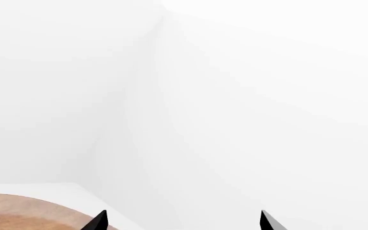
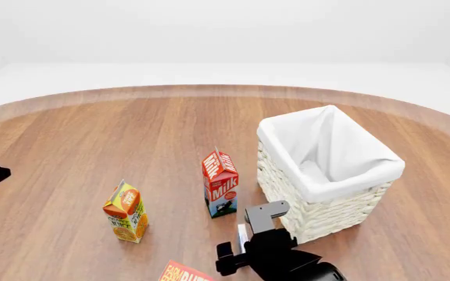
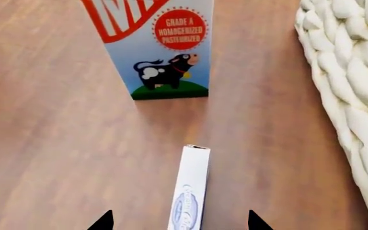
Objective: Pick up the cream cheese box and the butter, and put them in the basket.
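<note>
- The basket (image 2: pixel 330 170) stands open on the table (image 2: pixel 92 140); no box shows inside.
- Right gripper (image 3: pixel 178 221) jaws released, straddling the cream cheese box (image 3: pixel 190 191) beside the basket.
- The butter (image 2: pixel 184 273) lies at the table's near edge.
- Left gripper (image 1: pixel 182 221) jaws released.

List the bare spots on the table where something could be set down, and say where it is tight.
Free: the wide wood behind the milk carton and left of the basket, and the stretch left of the juice carton. Tight: the strip between milk carton and basket, where the cream cheese box lies under the right gripper, with the butter nearby.
</note>
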`<state>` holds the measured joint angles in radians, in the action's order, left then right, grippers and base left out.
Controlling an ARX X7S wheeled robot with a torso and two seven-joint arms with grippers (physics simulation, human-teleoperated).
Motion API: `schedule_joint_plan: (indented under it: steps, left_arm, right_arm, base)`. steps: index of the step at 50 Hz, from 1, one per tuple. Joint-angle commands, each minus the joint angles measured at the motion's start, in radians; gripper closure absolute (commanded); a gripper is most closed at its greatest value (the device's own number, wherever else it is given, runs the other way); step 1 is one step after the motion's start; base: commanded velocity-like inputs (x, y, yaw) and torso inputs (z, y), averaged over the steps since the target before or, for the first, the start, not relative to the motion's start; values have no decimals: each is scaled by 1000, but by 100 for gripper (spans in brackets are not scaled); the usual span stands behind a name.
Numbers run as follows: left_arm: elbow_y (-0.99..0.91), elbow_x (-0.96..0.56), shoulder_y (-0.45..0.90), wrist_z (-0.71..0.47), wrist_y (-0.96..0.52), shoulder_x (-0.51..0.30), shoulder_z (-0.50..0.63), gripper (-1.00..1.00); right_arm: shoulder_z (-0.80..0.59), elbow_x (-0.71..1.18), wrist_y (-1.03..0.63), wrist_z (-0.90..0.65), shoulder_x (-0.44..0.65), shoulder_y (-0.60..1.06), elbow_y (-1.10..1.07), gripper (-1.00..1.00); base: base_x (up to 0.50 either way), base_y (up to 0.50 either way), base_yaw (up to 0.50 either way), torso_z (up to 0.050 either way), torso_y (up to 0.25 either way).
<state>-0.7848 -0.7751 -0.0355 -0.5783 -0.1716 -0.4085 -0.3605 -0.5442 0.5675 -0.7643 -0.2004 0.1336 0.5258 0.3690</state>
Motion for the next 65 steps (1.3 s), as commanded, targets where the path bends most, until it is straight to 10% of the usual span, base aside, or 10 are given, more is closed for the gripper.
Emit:
schedule_joint_plan:
  steps: [1, 65]
  left_arm:
    - [-6, -5, -3, -6, -1, -4, -1, -100]
    - [1, -8, -1, -14, 11, -16, 10, -100]
  right_arm:
    - [-13, 0, 16, 0, 0, -4, 13, 100]
    - [54, 155, -198, -200, 115, 20, -538, 100]
  base:
    - [0, 0, 0, 0, 0]
    - [0, 0, 0, 0, 0]
